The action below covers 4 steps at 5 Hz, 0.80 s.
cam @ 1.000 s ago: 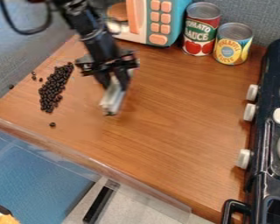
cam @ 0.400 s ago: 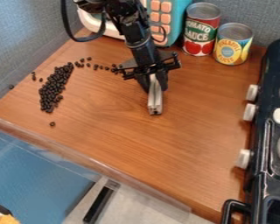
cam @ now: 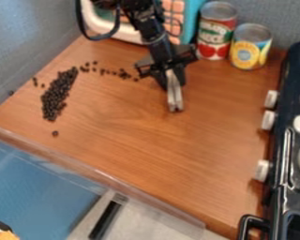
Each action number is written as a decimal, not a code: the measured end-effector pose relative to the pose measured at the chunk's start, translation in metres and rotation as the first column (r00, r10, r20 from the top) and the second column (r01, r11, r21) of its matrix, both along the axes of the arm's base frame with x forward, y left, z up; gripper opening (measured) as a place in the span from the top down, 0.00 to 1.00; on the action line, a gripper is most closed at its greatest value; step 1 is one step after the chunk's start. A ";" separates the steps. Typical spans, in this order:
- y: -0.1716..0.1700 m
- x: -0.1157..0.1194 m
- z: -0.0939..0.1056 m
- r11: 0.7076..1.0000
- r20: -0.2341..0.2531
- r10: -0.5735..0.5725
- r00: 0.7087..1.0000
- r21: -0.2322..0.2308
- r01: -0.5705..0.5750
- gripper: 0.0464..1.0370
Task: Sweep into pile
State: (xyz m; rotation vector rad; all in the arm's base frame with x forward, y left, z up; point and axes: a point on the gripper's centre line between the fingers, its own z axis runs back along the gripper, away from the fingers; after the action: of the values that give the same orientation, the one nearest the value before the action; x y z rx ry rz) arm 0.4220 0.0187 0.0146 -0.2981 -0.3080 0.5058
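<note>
Well, slanting down and rightward from the top edge with the black arm (cam: 151, 33), in front of the white-and-teal toy microwave (cam: 127, 35). Looping down left of the arm in the frame with a dark cable (cam: 84, 29). Pointing down near the upper middle of the frame with the gripper (cam: 172, 84), fingers close together around a narrow pale tool (cam: 176, 99), by the look of it. Hanging nearly upright with that tool, lower end leaning slightly right; can't tell whether touching the wooden counter (cam: 153, 145) or just above.

Over in the upper left of the frame, a long slanted heap of dark beans (cam: 57, 96), well apart from the tool. From near the heap's top end, a loose trail of beans (cam: 123, 73) toward the right, ending just left of the gripper. Also a few stray beans (cam: 34, 82) left of the heap, and a single bean (cam: 55, 133) below.

Close by at the upper right of the gripper, the red-and-green can (cam: 216, 32), with the yellow-and-blue can (cam: 248, 49) beside it, both upright. Along the right edge, the black toy stove (cam: 276, 159) with pale knobs (cam: 261, 170). Across the lower left, a see-through ledge (cam: 102, 174) along the counter's edge.
</note>
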 end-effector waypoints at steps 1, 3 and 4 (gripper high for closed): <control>0.016 0.003 0.002 0.997 -0.003 0.072 0.997 -0.022 -0.072 0.66; 0.068 -0.012 0.002 0.971 -0.018 0.228 0.973 -0.068 -0.229 0.66; 0.079 -0.026 0.005 0.965 -0.025 0.252 0.967 -0.061 -0.253 0.66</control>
State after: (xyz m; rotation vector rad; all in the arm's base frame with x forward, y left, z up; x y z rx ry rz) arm 0.3959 0.0981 0.0199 -0.3184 -0.3153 0.7709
